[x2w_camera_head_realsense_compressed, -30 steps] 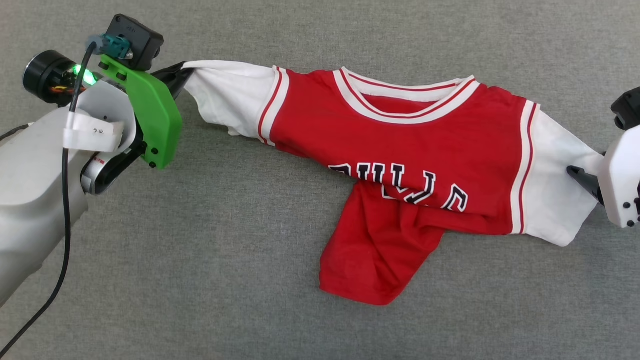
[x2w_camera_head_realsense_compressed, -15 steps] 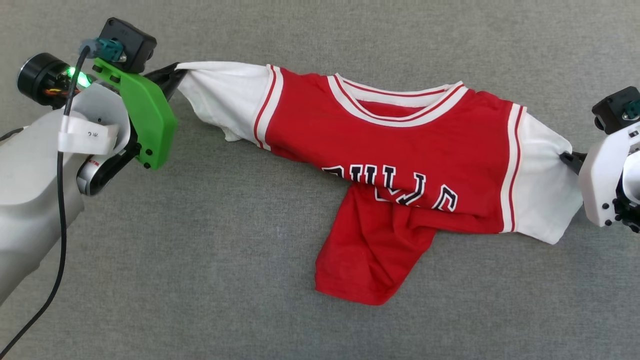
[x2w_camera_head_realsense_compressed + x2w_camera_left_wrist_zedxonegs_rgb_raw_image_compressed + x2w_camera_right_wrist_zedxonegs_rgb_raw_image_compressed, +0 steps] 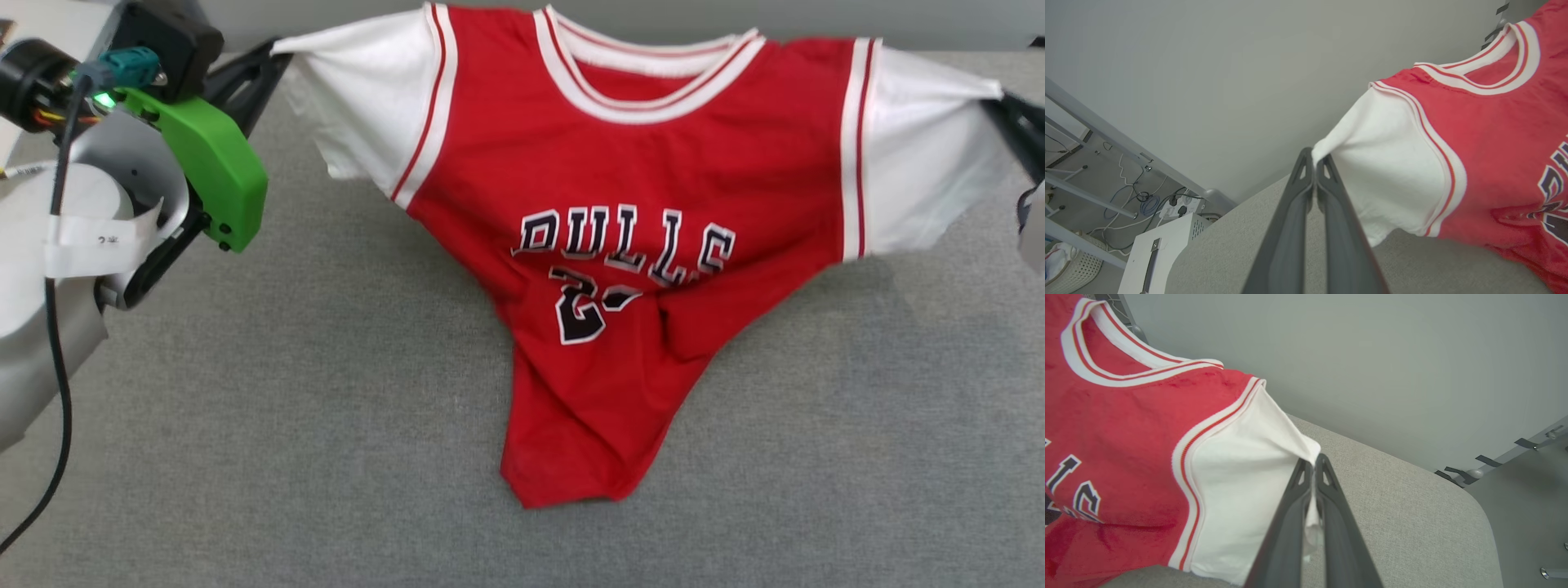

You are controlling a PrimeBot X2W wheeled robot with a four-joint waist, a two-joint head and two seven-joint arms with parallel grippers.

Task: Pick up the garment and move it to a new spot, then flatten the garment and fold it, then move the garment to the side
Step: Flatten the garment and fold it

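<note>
garment (image 3: 620, 180), long axis left-right, collar far, hem near; left end effector (image 3: 1314, 161) and right end effector (image 3: 1312, 462) pinching its sleeves

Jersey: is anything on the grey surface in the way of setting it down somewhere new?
Nothing visible. The jersey hangs by both sleeves, pinched by the left hand and right hand, over the grey surface.

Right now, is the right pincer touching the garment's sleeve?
Touching. The right wrist view shows the right pincer clamped on the garment at its white sleeve edge.

Head overhead, facing down, wrists close, sharing garment (image 3: 637, 188)
</note>
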